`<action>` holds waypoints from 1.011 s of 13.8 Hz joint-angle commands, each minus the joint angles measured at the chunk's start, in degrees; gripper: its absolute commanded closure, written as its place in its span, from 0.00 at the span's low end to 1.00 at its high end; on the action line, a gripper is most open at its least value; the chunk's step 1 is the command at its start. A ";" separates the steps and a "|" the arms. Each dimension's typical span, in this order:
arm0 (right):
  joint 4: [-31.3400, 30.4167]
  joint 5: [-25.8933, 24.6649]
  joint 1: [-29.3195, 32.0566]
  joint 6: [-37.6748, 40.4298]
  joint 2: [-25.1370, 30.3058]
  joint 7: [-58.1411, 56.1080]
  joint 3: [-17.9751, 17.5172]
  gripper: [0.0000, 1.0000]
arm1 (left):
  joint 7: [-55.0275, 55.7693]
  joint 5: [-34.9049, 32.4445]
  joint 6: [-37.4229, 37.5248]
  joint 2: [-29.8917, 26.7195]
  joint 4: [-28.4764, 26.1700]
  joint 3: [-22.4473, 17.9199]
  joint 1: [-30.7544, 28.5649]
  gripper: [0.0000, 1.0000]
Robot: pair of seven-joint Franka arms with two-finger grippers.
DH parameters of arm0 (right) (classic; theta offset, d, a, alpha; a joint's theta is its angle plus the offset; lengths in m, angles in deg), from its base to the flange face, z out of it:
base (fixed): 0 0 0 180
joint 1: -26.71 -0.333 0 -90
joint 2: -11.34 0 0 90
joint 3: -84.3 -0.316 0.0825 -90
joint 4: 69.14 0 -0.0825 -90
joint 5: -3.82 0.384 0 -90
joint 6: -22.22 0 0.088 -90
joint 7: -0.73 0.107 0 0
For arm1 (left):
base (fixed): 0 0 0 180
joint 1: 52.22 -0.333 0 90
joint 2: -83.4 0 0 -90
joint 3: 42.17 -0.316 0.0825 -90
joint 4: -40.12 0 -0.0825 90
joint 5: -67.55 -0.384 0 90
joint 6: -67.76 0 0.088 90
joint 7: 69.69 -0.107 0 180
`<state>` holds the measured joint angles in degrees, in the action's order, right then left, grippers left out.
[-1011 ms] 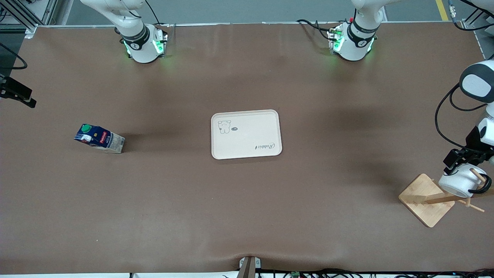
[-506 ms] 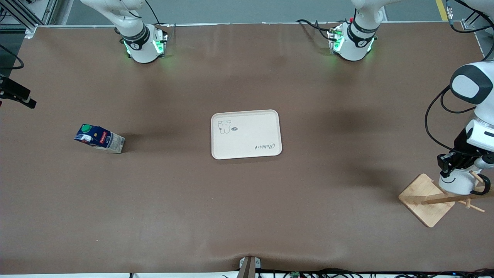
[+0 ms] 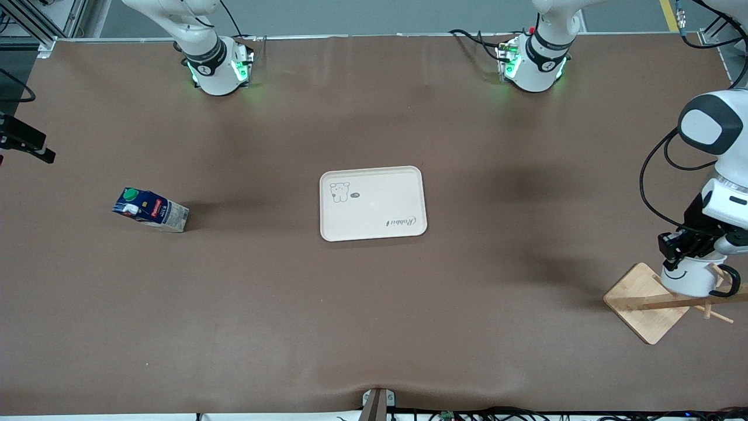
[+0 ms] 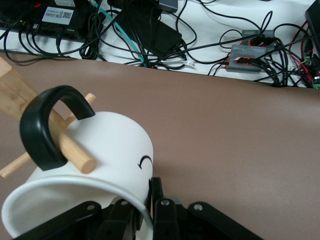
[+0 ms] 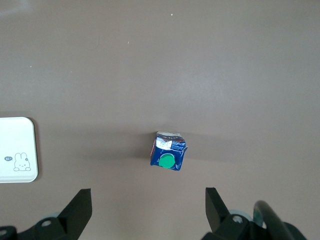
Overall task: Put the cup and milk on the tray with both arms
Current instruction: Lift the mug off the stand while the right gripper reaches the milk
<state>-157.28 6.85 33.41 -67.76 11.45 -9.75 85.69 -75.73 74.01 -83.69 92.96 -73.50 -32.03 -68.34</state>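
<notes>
The cup (image 3: 688,279), a white mug with a black smile, hangs on the wooden rack at the left arm's end. Its black handle (image 4: 44,125) is round a peg (image 4: 75,154). My left gripper (image 3: 681,245) is shut on the cup's rim (image 4: 146,200), one finger inside and one outside. The milk (image 3: 151,209) stands on the table toward the right arm's end. My right gripper (image 5: 146,192) is open, high over the milk (image 5: 169,152). The cream tray (image 3: 385,199) lies empty at mid-table, and its corner shows in the right wrist view (image 5: 20,135).
The rack's square wooden base (image 3: 637,304) sits near the table edge at the left arm's end. Cables and boxes (image 4: 150,30) lie off that table edge. A black device (image 3: 26,143) juts in at the right arm's end.
My left gripper has shifted with the cup a little toward the tray's end. The cup has turned so its smile shows. The milk and tray have not moved.
</notes>
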 commanded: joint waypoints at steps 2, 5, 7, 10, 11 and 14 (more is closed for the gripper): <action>1.30 0.22 -1.33 1.03 -0.72 0.80 -0.34 0.00 | -1.88 0.49 4.65 -2.96 0.86 3.57 0.12 1.00; 0.95 0.05 -1.34 1.21 -0.99 0.19 -0.34 0.00 | -1.53 0.58 9.66 -5.51 0.86 4.53 0.12 1.00; 0.43 0.13 -1.25 1.21 -1.34 0.54 -0.34 0.00 | -1.08 0.58 12.48 -6.57 0.95 5.24 0.12 1.00; 0.42 0.13 -1.34 1.12 -1.60 0.63 -0.34 0.00 | 2.33 0.58 14.68 -7.10 1.30 7.78 0.20 1.00; 0.42 0.13 -1.42 1.12 -1.69 0.63 -0.34 0.00 | 4.52 0.49 15.91 -7.01 1.56 9.10 0.20 1.00; 0.34 0.13 -1.25 1.03 -1.78 0.02 -0.34 0.00 | 10.85 0.23 19.60 -6.31 3.40 12.79 0.38 1.00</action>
<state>-157.37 6.85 32.06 -67.05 9.73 -9.64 85.44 -67.77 74.00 -67.01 86.70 -71.87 -21.14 -67.81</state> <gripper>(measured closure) 0.000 0.921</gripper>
